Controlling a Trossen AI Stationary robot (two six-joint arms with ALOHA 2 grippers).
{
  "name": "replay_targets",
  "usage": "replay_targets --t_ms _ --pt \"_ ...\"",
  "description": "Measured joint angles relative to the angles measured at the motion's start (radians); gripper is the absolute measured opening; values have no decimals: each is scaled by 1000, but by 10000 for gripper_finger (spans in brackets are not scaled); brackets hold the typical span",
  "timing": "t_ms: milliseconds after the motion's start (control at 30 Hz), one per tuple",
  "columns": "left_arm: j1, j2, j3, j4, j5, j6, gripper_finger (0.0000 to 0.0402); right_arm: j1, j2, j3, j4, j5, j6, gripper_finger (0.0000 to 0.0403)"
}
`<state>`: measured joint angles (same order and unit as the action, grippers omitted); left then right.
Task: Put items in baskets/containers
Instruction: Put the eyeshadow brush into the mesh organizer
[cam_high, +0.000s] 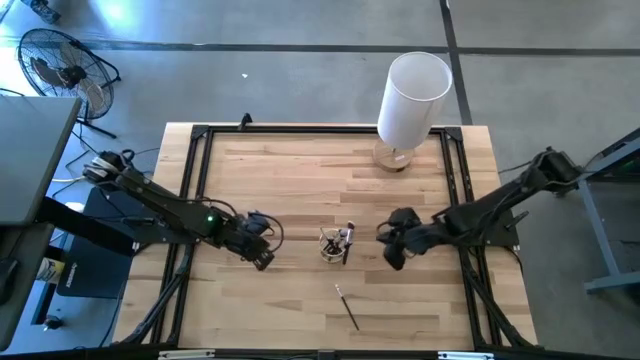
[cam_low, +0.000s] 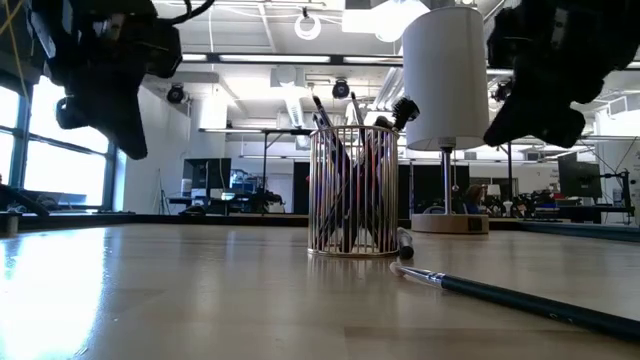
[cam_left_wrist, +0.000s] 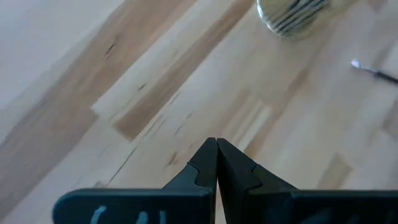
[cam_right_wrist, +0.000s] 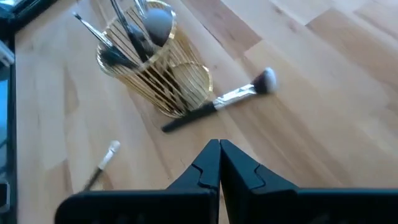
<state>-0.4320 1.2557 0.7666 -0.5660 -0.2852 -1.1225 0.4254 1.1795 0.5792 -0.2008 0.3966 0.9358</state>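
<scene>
A round gold wire holder (cam_high: 331, 243) stands upright on the wooden table with several makeup brushes (cam_right_wrist: 127, 28) sticking out of its top. A dark-handled brush with a grey fluffy tip (cam_right_wrist: 225, 101) lies flat on the table against the holder's base. A thin brush (cam_high: 346, 305) lies alone nearer the front edge. My left gripper (cam_high: 264, 262) hovers shut to the left of the holder. To the holder's right, my right gripper (cam_high: 393, 260) is also shut. Neither holds anything.
A tall white cylinder on a wooden base (cam_high: 410, 100) stands at the far right of the table. A black frame (cam_high: 200, 135) runs along the table's edges. Bare wood lies to the left of the holder and along the front.
</scene>
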Motion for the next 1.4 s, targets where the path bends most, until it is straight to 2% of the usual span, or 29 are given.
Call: replay_targets --t_ms 200,367,500,600,900,1200,1400 --pt "0 -123 -44 -47 22 103 0 5 223 221 -91 -29 88 0" --pt "0 -181 -45 -65 23 151 0 31 385 462 -289 -55 105 0" --pt "0 -194 -45 -80 27 148 0 67 501 664 -453 -92 139 0" --pt "0 -191 -42 -60 72 149 0 97 578 803 -560 -90 189 0" --pt "0 -192 -43 -62 62 146 0 137 817 1129 -741 -115 384 0" --pt "-1 -192 -43 -74 163 152 0 122 1052 1373 -908 -190 506 0" --pt "0 -192 -43 -81 177 187 0 115 1098 1379 -915 -238 590 0"
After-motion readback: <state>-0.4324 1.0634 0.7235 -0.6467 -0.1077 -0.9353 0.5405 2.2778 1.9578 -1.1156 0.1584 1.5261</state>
